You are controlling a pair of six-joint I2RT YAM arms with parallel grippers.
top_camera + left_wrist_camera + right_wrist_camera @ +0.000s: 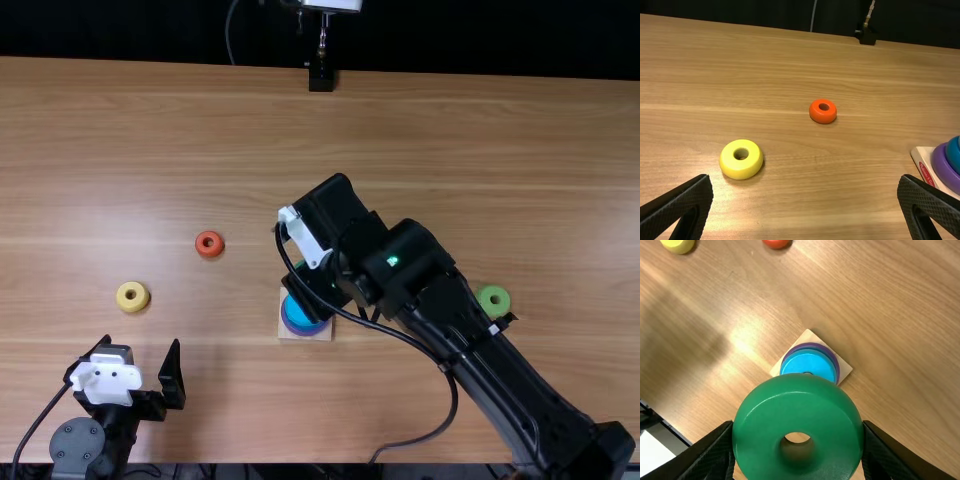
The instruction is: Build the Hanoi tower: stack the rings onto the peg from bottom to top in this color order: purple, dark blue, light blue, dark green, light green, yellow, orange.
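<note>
1. Three rings stacked on the wooden base (300, 337): purple ring (940, 167) at the bottom, dark blue ring (953, 156) next, light blue ring (807, 362) on top.
2. Right pincer (313, 284): clamped on the dark green ring (755, 430), one finger each side. Held up off the surface (500, 150), above the base area; exact offset from the stack unclear.
3. Left pincer (140, 342): fingers wide apart, nothing between them. Left of the base, on its near side.
4. Light green ring (484, 300): flat on the surface, well right of the base, by the right arm.
5. Orange ring (213, 253): flat, left of the base and farther back.
6. Yellow ring (123, 299): flat, well left of the base, farther out than orange.
7. Black cable (450, 405): hangs off the right arm, loops on the base's near right side.
</note>
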